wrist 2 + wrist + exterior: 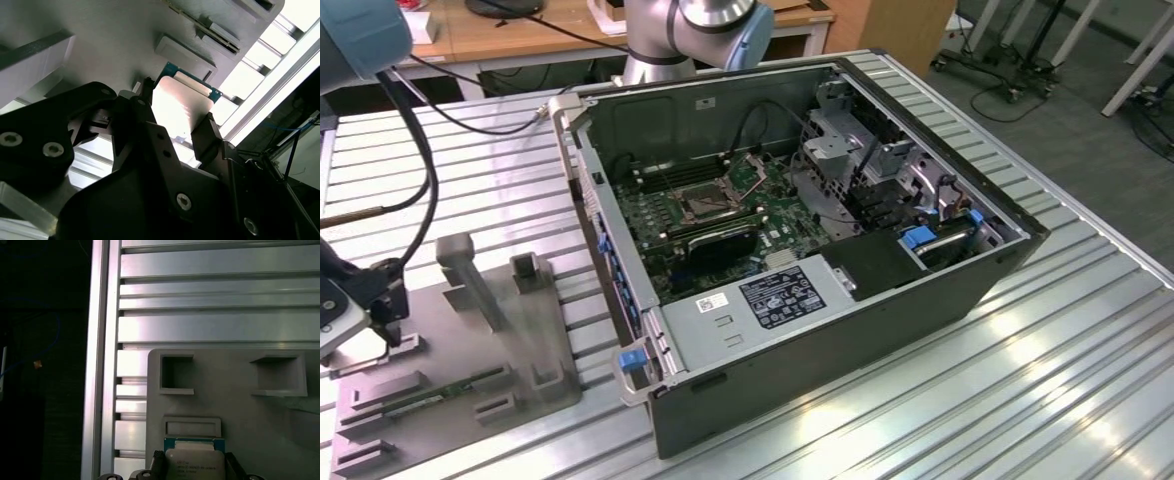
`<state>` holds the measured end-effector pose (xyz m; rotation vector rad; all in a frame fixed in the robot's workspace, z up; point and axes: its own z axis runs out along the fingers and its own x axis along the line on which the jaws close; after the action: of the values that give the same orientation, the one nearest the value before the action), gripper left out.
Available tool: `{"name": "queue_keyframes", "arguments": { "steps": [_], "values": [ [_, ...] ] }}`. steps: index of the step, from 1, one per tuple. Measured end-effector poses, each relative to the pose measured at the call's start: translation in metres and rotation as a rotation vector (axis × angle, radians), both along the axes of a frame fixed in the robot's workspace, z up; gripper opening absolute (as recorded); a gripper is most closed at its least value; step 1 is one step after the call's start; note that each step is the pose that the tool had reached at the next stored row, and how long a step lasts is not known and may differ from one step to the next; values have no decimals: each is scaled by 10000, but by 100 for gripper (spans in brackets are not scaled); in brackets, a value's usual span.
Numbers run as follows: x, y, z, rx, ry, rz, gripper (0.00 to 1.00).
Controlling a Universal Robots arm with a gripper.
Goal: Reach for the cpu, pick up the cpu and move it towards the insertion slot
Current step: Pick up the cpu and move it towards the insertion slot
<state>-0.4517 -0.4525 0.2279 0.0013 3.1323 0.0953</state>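
The cpu [194, 463] is a pale metal square on a green board, seen between my fingers in both wrist views [180, 102]. My gripper [195, 467] grips it by two opposite edges, just over the grey plastic tray [235, 405], beside a shallow rectangular recess [192, 426]. In the exterior view the gripper [380, 335] hangs low over the tray's [467, 420] corner at that view's left edge. The insertion slot [707, 207], a dark square socket with a shiny frame, lies on the green board inside the open computer case [854, 290], far to the exterior view's right of the gripper.
The tray carries upright grey posts [460, 265] and a green memory stick [440, 393]. Two square recesses [177, 374] lie beyond the chip. The ribbed aluminium table [1041, 380] ends close to the tray. A black cable [420, 150] hangs from the arm.
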Motion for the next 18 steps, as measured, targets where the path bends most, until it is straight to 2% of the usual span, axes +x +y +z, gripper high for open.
{"name": "queue_keyframes", "arguments": {
  "steps": [18],
  "values": [
    [-8,0,126,0,-43,0,55]
  ]
}}
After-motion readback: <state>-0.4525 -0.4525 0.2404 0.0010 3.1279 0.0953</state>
